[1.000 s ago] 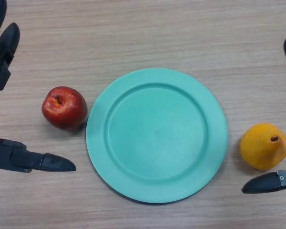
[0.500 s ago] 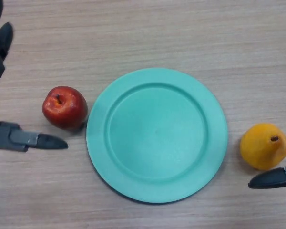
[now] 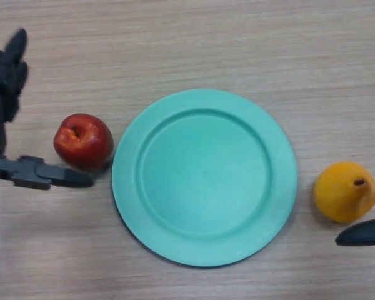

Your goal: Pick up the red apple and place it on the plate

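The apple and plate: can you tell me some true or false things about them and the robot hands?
1. The apple sits on the plate. False: it lies on the table beside the plate's left edge.
2. The plate has nothing on it. True.
3. The left hand is open, near the apple. True.
4. The orange fruit is left of the plate. False: it lies to the right.
5. The right hand holds the orange fruit. False: only a fingertip shows, below the fruit, at the right edge.
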Controlling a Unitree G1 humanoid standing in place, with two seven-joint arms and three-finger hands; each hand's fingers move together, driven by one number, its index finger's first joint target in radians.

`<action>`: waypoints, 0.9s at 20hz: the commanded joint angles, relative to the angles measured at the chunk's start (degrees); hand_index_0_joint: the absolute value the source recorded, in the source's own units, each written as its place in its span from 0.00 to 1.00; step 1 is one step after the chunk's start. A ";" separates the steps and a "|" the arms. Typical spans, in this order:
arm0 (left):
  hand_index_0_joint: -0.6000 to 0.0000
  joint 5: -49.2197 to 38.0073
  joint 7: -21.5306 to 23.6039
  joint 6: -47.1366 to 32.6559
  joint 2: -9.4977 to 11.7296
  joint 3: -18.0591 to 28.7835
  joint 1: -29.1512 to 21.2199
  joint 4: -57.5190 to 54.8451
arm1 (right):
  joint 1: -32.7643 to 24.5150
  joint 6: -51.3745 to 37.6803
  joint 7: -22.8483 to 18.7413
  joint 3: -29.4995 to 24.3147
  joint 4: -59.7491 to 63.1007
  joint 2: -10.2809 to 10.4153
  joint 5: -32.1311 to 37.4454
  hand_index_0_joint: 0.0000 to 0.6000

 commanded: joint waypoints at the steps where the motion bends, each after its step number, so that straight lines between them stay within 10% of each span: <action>1: 1.00 0.82 4.02 -11.05 1.87 2.35 -2.58 0.39 | -1.14 -7.68 -0.09 -4.01 -1.86 -1.61 2.68 0.00; 12: 1.00 15.85 10.43 -21.37 1.10 -3.91 -7.54 17.51 | -2.10 -7.86 -0.58 -6.46 -1.42 -2.33 3.91 0.00; 16: 0.17 16.31 13.82 -19.51 0.40 -3.73 -7.66 17.73 | -1.26 -7.94 -0.79 -6.65 -2.66 -2.05 3.83 0.00; 18: 0.00 14.57 14.82 -17.95 0.42 -3.20 -8.19 16.81 | -0.59 -7.75 -2.25 -7.39 -3.68 -3.51 5.96 0.00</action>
